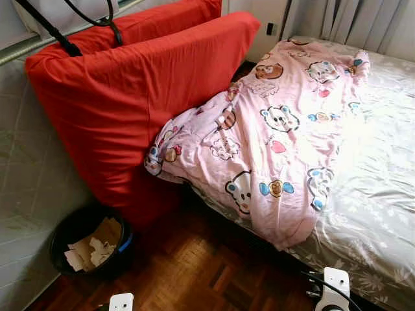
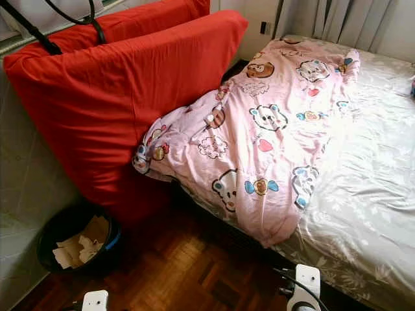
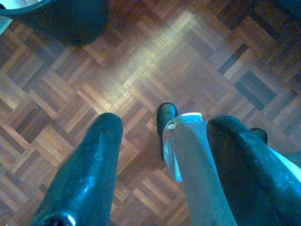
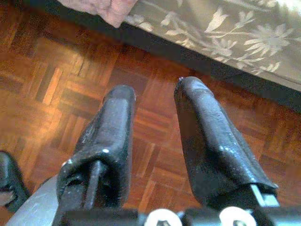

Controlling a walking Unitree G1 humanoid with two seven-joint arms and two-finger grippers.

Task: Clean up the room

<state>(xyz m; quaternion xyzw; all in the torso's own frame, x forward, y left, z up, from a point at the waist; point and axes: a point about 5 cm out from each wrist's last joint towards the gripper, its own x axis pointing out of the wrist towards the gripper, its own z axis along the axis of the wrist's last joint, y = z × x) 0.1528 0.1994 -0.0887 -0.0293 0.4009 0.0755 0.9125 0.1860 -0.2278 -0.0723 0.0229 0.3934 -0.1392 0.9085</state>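
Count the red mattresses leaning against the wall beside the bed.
1: the folded red mattress leans beside the pink quilt; its rear half stands behind the front half, mostly hidden. More behind cannot be ruled out.

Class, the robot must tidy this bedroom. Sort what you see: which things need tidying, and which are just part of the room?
For tidying:
pink cartoon blanket, crumpled, hanging off the bed
red mattress, leaning against the wall

Just there:
black bin holding paper
grey floral sheet
parquet floor
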